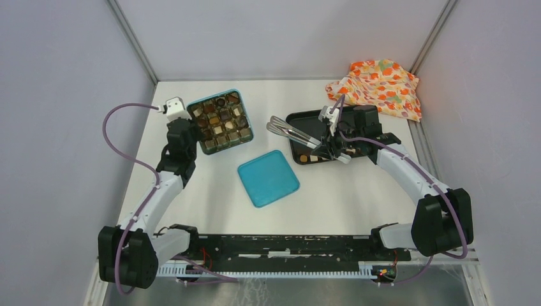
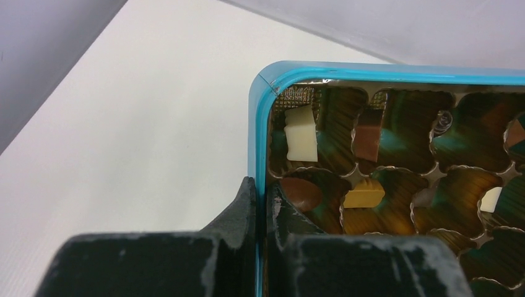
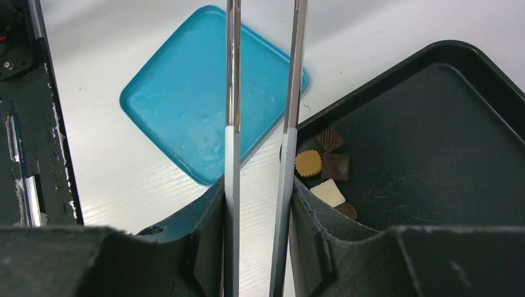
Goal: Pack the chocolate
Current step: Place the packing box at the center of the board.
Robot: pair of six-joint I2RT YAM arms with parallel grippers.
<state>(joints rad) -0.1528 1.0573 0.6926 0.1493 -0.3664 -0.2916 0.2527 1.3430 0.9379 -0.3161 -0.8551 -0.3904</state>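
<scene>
A teal box (image 1: 220, 121) holds several chocolates in its gold cells. My left gripper (image 1: 196, 131) is shut on the box's left wall (image 2: 255, 136), with one finger outside and one inside. In the left wrist view a cream piece (image 2: 301, 135), a brown piece (image 2: 368, 142) and a caramel piece (image 2: 364, 195) lie in the cells. My right gripper (image 3: 259, 204), part open, holds the metal tongs (image 3: 233, 93), whose arms stand apart and whose tips are out of the wrist view. Several loose chocolates (image 3: 328, 167) lie in the near corner of the black tray (image 3: 433, 142), just right of the tongs.
The teal lid (image 1: 268, 177) lies flat between the box and the tray, and also shows in the right wrist view (image 3: 198, 93). An orange flowery cloth (image 1: 377, 86) lies at the back right. The arms' black base rail (image 1: 281, 245) runs along the near edge.
</scene>
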